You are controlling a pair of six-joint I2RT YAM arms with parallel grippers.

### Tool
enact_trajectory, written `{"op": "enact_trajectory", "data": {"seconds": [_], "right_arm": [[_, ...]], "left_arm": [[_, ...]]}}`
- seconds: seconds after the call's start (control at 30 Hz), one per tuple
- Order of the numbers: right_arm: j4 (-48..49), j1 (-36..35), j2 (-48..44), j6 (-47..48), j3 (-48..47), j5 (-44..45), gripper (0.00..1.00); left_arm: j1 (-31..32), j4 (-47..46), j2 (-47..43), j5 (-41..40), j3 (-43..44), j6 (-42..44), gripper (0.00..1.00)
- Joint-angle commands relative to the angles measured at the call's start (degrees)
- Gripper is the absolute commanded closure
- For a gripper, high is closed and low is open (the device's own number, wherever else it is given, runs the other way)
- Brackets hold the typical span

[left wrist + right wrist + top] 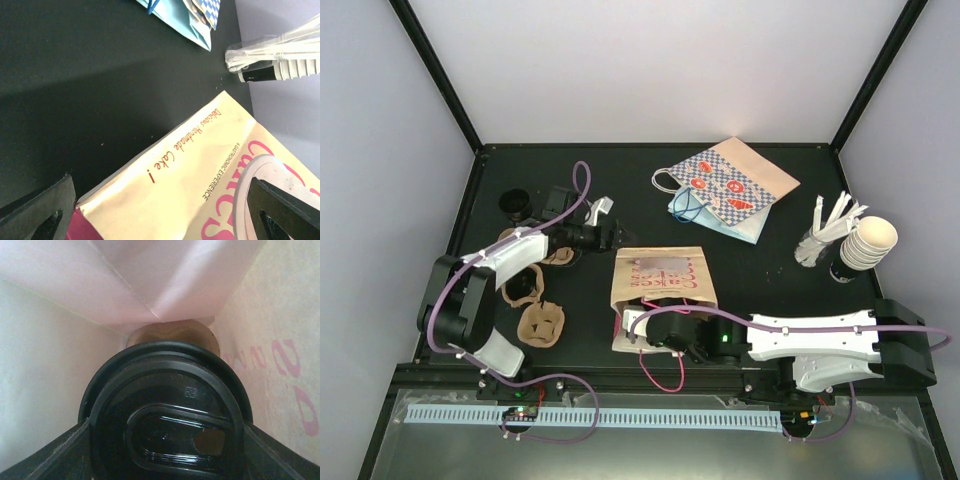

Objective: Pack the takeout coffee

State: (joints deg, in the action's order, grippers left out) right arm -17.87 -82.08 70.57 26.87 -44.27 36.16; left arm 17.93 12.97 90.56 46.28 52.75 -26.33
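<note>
The pink and cream bag (660, 278) lies flat mid-table with its mouth toward the near edge. My right gripper (167, 440) reaches into that mouth. It is shut on the takeout coffee (165, 405), whose black lid fills the right wrist view between the two fingers (60, 455). The cup's body is hidden behind the lid, with pink bag walls all round. My left gripper (610, 237) hovers at the bag's far left corner. Its dark fingers (40, 215) are open wide above the bag's printed face (190, 165), and nothing is between them.
Patterned paper bags (725, 185) lie at the back. A stack of cream cups (868, 243) and wrapped cutlery (825, 225) stand at the right. Brown cup carriers (540, 322) and a small black cup (515, 203) sit at the left near the left arm.
</note>
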Motion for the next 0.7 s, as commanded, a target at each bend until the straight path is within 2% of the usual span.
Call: {"op": "enact_trajectory", "data": {"seconds": [0.0,0.17,0.3,0.43,0.67], "right_arm": [[3.7,0.4,0.9,2.7,0.4,2.6,0.57],[3.2,0.4,1.6,2.8,0.0,2.8,0.58],[3.1,0.4,1.4,2.7,0.1,2.5,0.58],[3.3,0.4,1.4,2.7,0.2,2.1,0.59],[5.5,0.4,2.0,4.0,0.6,1.9,0.59]], "left_arm": [[-1.1,1.9,-0.2,-0.7,1.4,1.6,0.03],[-2.8,-2.2,2.9,-1.0,2.7,-0.1,0.01],[-2.9,-1.4,10.1,1.4,7.8,-0.1,0.01],[-2.8,-4.4,14.5,2.7,9.5,-1.7,0.02],[-1.4,-6.4,19.5,5.3,11.5,-3.0,0.08]]}}
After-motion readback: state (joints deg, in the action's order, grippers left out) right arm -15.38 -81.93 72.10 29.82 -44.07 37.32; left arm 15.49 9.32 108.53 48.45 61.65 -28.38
